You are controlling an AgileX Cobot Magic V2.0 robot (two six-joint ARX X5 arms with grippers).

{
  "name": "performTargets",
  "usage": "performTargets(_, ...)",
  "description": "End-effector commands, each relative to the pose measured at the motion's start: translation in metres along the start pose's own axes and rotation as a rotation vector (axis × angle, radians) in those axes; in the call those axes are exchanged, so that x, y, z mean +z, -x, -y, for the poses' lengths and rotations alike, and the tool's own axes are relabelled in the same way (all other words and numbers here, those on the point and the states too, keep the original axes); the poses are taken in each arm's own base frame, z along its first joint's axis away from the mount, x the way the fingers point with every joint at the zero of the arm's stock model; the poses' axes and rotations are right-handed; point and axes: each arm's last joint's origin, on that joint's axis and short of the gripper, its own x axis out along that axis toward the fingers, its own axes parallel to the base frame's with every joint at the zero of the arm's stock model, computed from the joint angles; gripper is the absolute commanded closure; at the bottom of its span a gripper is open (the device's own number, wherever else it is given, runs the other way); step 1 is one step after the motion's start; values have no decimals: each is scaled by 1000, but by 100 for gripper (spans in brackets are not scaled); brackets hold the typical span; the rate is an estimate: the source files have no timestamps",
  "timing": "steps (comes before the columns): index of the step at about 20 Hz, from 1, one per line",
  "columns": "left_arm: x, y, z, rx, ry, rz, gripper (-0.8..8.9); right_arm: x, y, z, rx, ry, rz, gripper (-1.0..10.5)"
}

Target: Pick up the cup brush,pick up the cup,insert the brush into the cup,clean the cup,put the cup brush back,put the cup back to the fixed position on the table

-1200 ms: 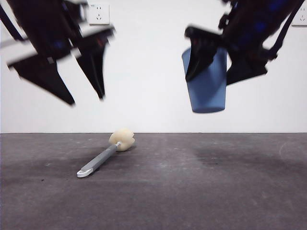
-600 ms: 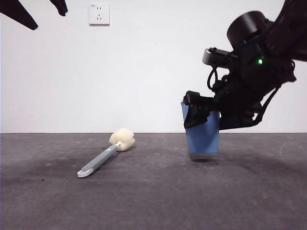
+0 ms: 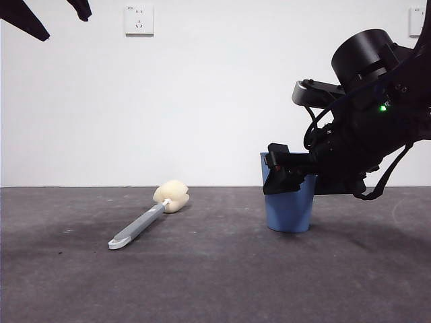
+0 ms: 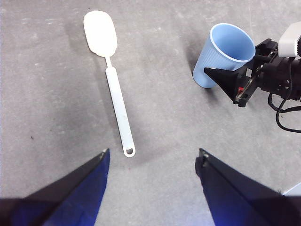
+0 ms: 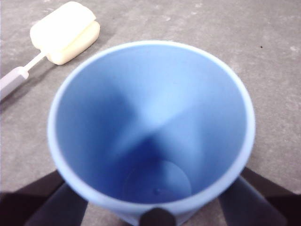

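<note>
The blue ribbed cup (image 3: pixel 288 212) stands upright on the dark grey table (image 3: pixel 215 289), right of centre. My right gripper (image 3: pixel 286 176) is low at the table, its jaws closed on the cup's two sides near the rim; the right wrist view looks straight down into the empty cup (image 5: pixel 150 132). The cup brush (image 3: pixel 141 225) lies flat on the table to the left, its cream sponge head (image 3: pixel 172 195) toward the wall. My left gripper (image 4: pixel 153 151) is open and empty, high above the brush (image 4: pixel 117 103), and shows only as black tips at the top left of the front view (image 3: pixel 64 23).
A white wall with a power socket (image 3: pixel 139 20) runs behind the table. The right arm's bulky black wrist (image 3: pixel 367 134) fills the space right of the cup.
My right gripper has lowered the cup from mid-air down onto the table. My left gripper has risen away from the brush to the top left corner.
</note>
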Motion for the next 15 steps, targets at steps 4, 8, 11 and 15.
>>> performTargets(4, -1, -1, -1, 6, -10, -7, 496, -17, 0, 0, -3, 1, -86, 484)
performTargets(8, -2, -1, -1, 8, -10, -15, 497, -9, 5, 0, -6, 16, -48, 433)
performTargets(11, -2, -1, -1, 9, -10, -17, 497, -1, 13, 0, -4, 16, -36, 432)
performTargets(15, -4, -1, -2, 14, -10, -37, 497, 8, 37, -4, 11, -10, -124, 433)
